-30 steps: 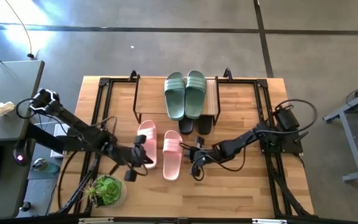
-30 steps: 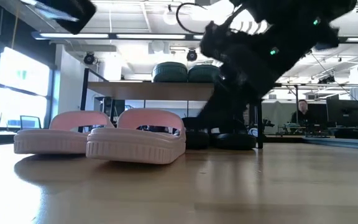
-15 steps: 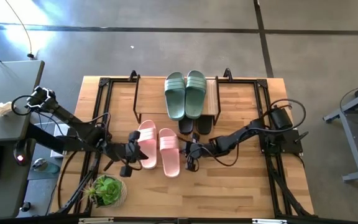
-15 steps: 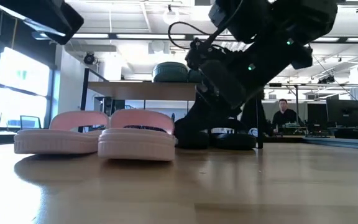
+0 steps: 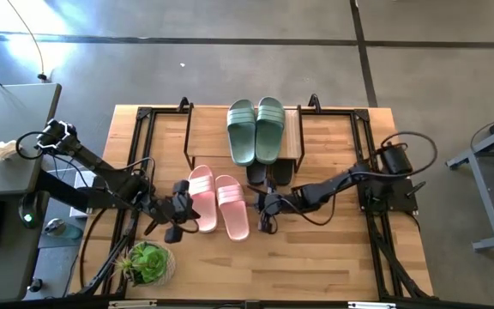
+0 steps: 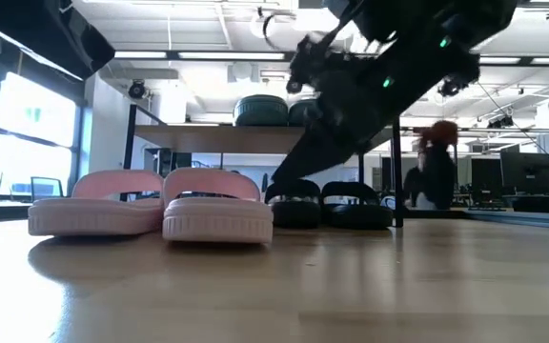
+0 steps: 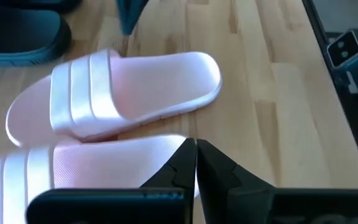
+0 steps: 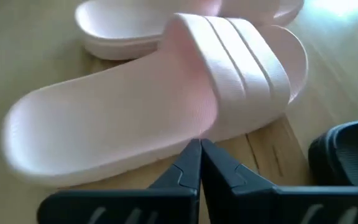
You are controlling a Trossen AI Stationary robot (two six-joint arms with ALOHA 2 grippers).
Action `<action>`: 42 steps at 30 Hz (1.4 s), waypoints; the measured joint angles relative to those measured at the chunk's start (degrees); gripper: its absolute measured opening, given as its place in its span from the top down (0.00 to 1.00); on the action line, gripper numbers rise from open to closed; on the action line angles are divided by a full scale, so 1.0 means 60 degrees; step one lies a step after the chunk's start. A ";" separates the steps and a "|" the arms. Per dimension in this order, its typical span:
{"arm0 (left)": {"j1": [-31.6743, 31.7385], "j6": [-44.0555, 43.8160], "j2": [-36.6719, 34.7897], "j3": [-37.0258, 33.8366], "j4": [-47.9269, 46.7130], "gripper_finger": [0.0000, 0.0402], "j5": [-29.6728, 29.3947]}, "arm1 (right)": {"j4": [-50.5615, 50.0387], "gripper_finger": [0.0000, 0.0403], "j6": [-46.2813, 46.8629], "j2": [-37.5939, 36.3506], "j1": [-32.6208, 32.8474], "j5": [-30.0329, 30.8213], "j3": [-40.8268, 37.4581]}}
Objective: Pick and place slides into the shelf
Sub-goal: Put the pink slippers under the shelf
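Pink slides (image 5: pixel 218 202), ribbed straps, lie paired before shelf (image 5: pixel 292 137); left gripper (image 5: pixel 183 209) and right gripper (image 5: pixel 262 208) flank them, fingers closed empty.

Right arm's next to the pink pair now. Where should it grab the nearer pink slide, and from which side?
Probably the ribbed strap of the right pink slide: it arches clear of the footbed, leaving a gap for one finger. Bring the right gripper, now shut beside it, in from the open heel end, since the black slides crowd its toe.

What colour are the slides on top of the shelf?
The slides on the shelf are sage green, clearest in the high view.
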 joint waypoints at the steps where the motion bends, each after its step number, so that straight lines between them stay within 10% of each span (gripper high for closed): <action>1: 0.0000 -0.0121 0.0000 0.0000 0.0007 0.99 -0.0004 | -0.0098 1.00 -0.0090 -0.0123 0.0091 -0.0092 0.0000; 9: 0.0000 -0.0961 0.0457 0.0007 -0.0391 0.99 0.0007 | 0.0387 1.00 -0.0450 -0.0389 0.1211 -0.2303 0.0005; 42: 0.2216 -0.1519 0.3060 0.0004 -0.1964 0.99 -0.0656 | -0.1198 1.00 -0.1156 0.2380 0.1486 -0.1135 0.2878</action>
